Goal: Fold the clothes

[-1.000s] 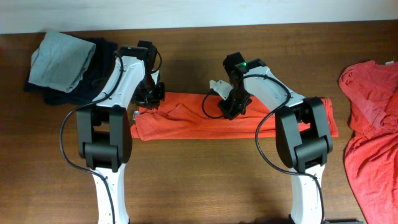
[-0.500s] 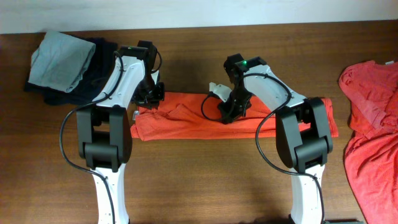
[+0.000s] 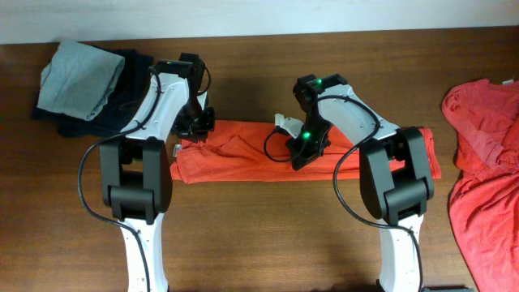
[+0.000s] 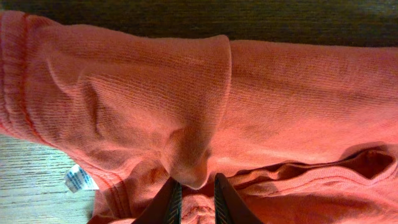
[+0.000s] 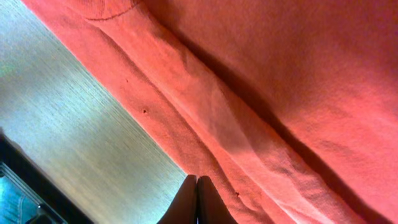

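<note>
One of the clothes, an orange-red T-shirt [image 3: 243,158], lies folded into a long strip across the middle of the table. My left gripper [image 3: 199,123] sits at the strip's far left corner. In the left wrist view a bunched fold of the shirt [image 4: 186,168] is pinched between its fingertips [image 4: 193,186], and a small white label [image 4: 79,179] shows beside it. My right gripper [image 3: 300,154] rests on the middle of the strip. Its jaws [image 5: 196,182] are pressed together with nothing between them, at the hem of the shirt [image 5: 261,124].
A second orange-red T-shirt [image 3: 478,162] lies crumpled at the table's right edge. At the far left corner is a pale grey-green folded garment [image 3: 81,77] on a dark navy one [image 3: 126,101]. Bare wood [image 3: 259,235] runs along the near side.
My right gripper has slid toward the near side, staying shut. The left gripper and its pinched fold have not moved.
</note>
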